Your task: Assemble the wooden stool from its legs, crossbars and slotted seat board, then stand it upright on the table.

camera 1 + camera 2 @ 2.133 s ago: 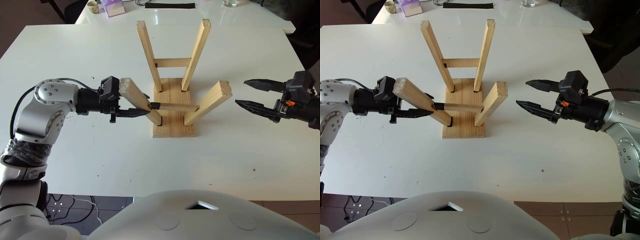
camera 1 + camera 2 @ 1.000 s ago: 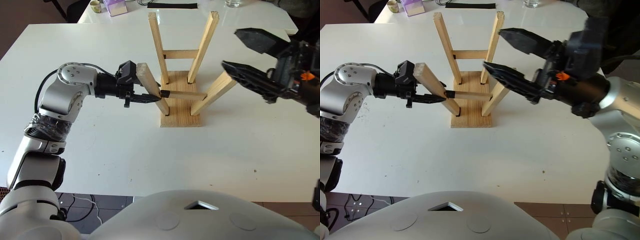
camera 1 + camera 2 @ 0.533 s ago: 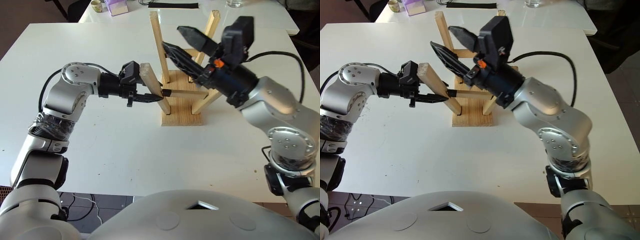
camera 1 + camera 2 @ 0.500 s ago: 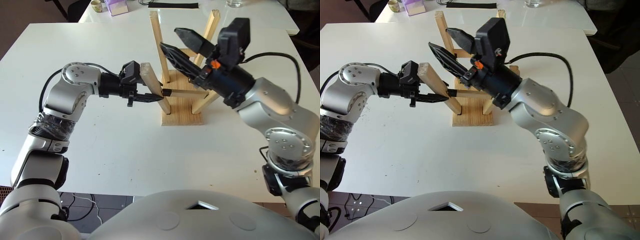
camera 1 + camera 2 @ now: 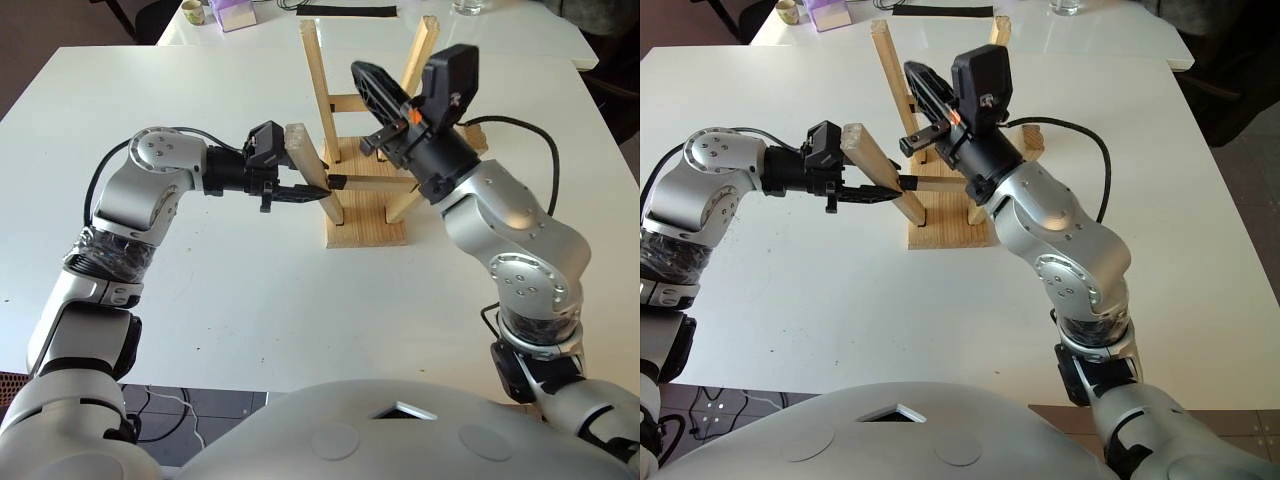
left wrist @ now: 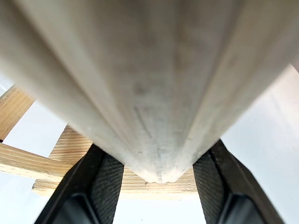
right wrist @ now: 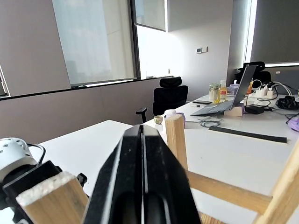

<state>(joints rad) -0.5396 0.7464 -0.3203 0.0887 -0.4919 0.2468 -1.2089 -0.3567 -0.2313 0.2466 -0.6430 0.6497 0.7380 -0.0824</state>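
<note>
Pale wood stands feet-up on the white table (image 5: pixel 250 290). The stool is upside down, with its slotted seat board (image 5: pixel 362 228) lying flat on the tabletop and all four legs rising out of it. My left gripper (image 5: pixel 312 192) comes in from my left side, low over the table, and is clamped on the near left leg (image 5: pixel 304 152) a little above the board. In the left wrist view that leg sits between the two black pads (image 6: pixel 106 183) and touches both. The leg leans outward toward my left. From it the near crossbar (image 5: pixel 375 181) runs across to the near right leg (image 5: pixel 402 204), which leans the other way and is partly hidden behind my right arm. The far left leg (image 5: pixel 318 90) and the far right leg (image 5: pixel 428 32) are joined by the far crossbar (image 5: pixel 342 101).

My right gripper (image 7: pixel 142 131) is raised above the stool, between the two pairs of legs. Its tips point toward my left and lie close to the far left leg. Its two fingers are pressed together with only a thin seam between them, and they hold nothing. I cannot tell whether they touch that leg or the far crossbar.

Behind, on a second table (image 5: pixel 500 30), are a small cup (image 5: pixel 187 13), a purple box (image 5: pixel 228 12) and a black strip (image 5: pixel 340 10).
</note>
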